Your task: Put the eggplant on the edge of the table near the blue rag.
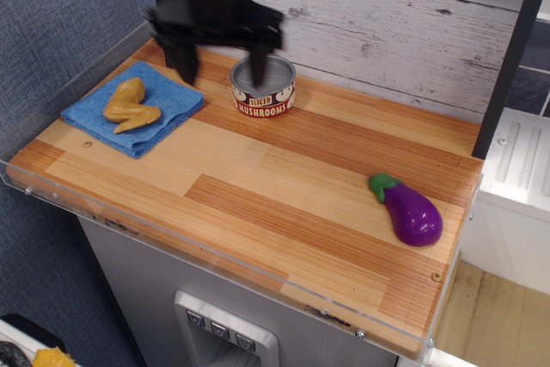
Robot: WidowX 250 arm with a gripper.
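Gripper [220,64]: jaws spread apart, nothing held, blurred above the can [263,85].
Eggplant [409,211]: untouched, far from the rag [133,107].

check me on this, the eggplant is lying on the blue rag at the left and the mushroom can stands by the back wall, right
Not quite. The eggplant lies on the bare wood of the table near its right end, far from the blue rag; a tan toy is what lies on the rag. The mushroom can does stand by the back wall. The observation.image view shows this.
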